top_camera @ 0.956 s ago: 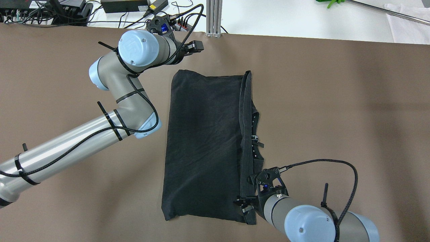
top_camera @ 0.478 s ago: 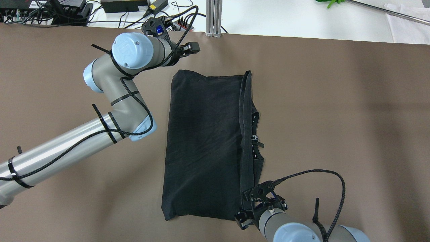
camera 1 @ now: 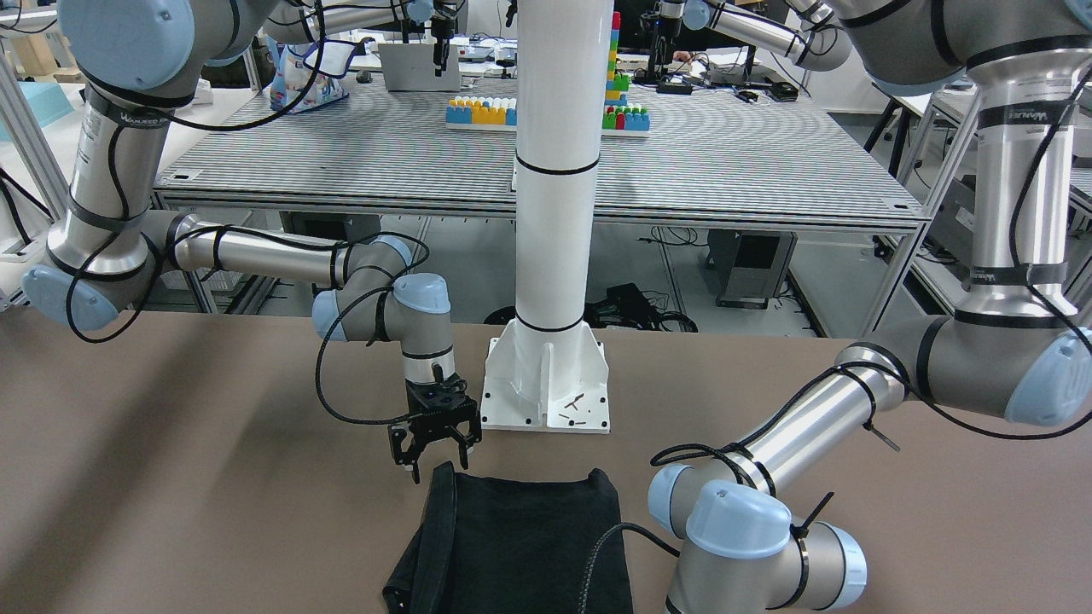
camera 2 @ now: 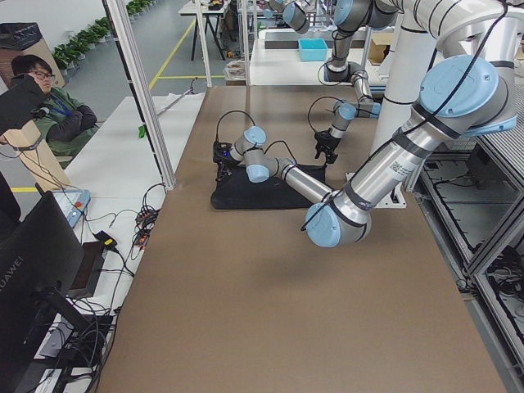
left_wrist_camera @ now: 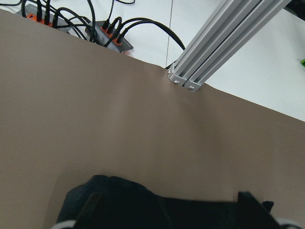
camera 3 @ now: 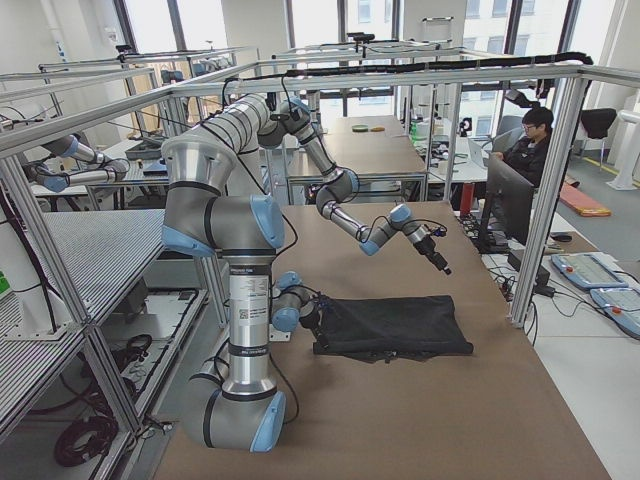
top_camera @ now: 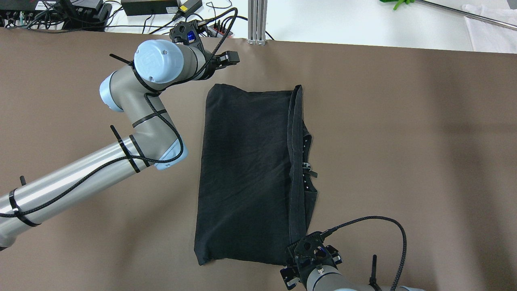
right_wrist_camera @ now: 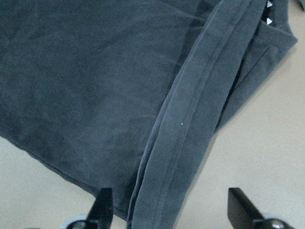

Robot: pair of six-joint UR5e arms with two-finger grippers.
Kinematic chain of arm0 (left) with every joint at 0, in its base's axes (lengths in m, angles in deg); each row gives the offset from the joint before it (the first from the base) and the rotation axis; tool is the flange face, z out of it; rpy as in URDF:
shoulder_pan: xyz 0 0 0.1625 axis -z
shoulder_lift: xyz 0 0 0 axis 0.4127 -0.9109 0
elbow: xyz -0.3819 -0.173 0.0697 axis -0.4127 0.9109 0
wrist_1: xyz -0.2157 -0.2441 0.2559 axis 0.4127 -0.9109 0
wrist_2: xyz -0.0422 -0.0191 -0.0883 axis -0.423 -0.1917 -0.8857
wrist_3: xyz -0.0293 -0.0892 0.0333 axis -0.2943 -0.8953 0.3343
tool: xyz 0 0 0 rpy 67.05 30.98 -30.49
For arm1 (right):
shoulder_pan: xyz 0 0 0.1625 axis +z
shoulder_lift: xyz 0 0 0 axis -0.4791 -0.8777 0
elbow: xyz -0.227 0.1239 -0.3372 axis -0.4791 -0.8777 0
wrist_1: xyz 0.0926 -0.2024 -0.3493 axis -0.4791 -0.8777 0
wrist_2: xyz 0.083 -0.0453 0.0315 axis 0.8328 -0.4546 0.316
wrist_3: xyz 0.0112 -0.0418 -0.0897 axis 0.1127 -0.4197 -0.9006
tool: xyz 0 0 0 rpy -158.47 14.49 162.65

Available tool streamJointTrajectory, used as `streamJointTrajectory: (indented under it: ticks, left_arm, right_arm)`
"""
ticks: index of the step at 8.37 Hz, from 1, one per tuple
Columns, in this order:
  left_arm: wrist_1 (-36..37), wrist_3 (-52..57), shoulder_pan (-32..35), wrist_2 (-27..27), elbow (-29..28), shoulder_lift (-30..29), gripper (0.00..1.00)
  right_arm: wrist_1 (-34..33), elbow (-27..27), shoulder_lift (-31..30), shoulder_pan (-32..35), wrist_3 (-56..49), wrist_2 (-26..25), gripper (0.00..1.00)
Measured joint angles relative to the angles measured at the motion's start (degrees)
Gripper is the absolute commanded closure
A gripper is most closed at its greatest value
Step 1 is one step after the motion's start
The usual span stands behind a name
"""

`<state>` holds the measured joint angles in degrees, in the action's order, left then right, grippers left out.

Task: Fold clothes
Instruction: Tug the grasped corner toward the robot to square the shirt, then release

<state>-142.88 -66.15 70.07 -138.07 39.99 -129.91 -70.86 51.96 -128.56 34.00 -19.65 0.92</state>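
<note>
The black shirt (top_camera: 246,173) lies folded into a long rectangle on the middle of the brown table (top_camera: 404,121), its long sides running from the robot's side to the far side. Its left long edge is a smooth fold. Along its right long edge the hem (top_camera: 291,161) lies in stacked layers. Just beyond the hem the collar (top_camera: 309,194) pokes out to the right, with small white marks (top_camera: 305,142) on it. The cloth is flat, with a few shallow creases.

The right gripper (camera 1: 439,467) is at the near right corner of the shirt, pointing down. Its fingers are spread wide and hold nothing. In its wrist view the hem runs down between the two fingertips. Whether the tips touch the cloth, I cannot tell.

The left gripper (left_wrist_camera: 170,210) is off the far left corner of the shirt, above bare table. Its fingers are also spread wide and empty, with the corner of the shirt showing between them in its wrist view.

Past the far edge of the table an aluminium post (top_camera: 256,20) stands on a white surface, with cables (top_camera: 161,24) to its left. On the near side a white column (camera 1: 553,213) rises from the table. A person (camera 3: 528,145) sits at a desk beyond the far side.
</note>
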Motion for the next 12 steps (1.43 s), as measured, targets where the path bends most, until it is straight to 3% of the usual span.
streamJointTrajectory:
  ticks: [2, 3, 4, 5, 7, 12]
  left_arm:
    - [0.0, 0.1, 0.0, 0.0, 0.0, 0.0, 0.0]
    - [0.0, 0.1, 0.0, 0.0, 0.0, 0.0, 0.0]
    - [0.0, 0.1, 0.0, 0.1, 0.0, 0.0, 0.0]
    - [0.0, 0.1, 0.0, 0.1, 0.0, 0.1, 0.0]
    - [0.0, 0.1, 0.0, 0.1, 0.0, 0.5, 0.0]
    - [0.0, 0.2, -0.1, 0.0, 0.1, 0.6, 0.0]
  right_arm:
    - [-0.1, -0.4, 0.0, -1.4, 0.2, -1.6, 0.26]
    - [-0.1, -0.6, 0.0, -1.8, 0.3, -1.9, 0.34]
    - [-0.1, -0.9, 0.2, -2.1, 0.5, -2.4, 0.57]
    - [-0.2, -1.2, 0.3, -2.7, 0.6, -3.2, 0.74]
    - [-0.1, -1.4, 0.3, -3.2, 0.6, -4.0, 0.99]
    - [0.0, 1.0, -0.9, -2.2, 0.3, -4.1, 1.0]
